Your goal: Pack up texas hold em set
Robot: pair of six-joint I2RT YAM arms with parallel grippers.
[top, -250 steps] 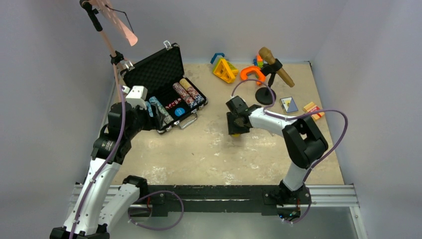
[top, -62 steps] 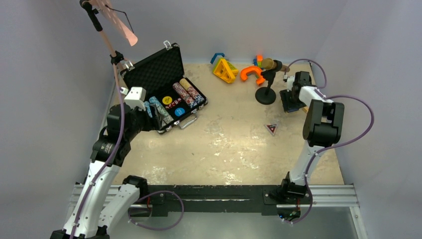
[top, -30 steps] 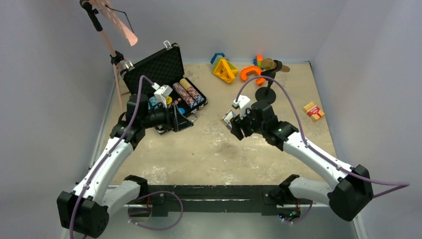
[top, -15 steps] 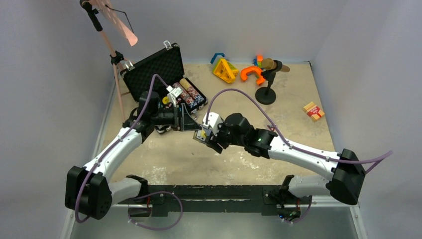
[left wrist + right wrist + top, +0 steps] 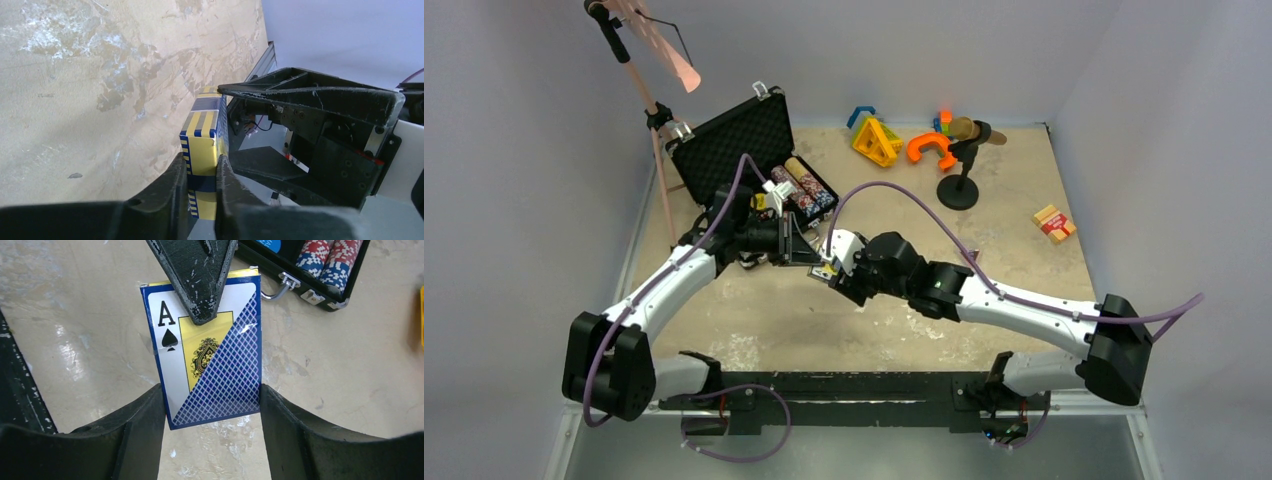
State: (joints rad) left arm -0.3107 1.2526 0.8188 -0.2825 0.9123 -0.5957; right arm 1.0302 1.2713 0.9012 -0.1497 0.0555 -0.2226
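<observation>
The black briefcase (image 5: 736, 141) lies open at the back left, with chip stacks (image 5: 809, 190) in its tray. A blue and yellow card deck (image 5: 827, 270) hangs above the table just in front of the case. My right gripper (image 5: 834, 276) is shut on the deck's long edges (image 5: 210, 350), its fingertips (image 5: 156, 399) touching both sides. My left gripper (image 5: 812, 256) is shut on the same deck across its thickness. One left finger (image 5: 200, 275) covers the top of the ace face. The case's latch edge (image 5: 300, 287) shows behind.
A brown microphone on a black stand (image 5: 959, 160) stands at the back, with yellow (image 5: 876, 140) and orange (image 5: 930, 148) toy shapes beside it. A small red and yellow box (image 5: 1053, 222) lies at the right. A pink stand (image 5: 652, 70) rises at the back left.
My right arm has carried the deck leftward to the case's front. My left gripper, open half a second ago, has shut on the deck.
</observation>
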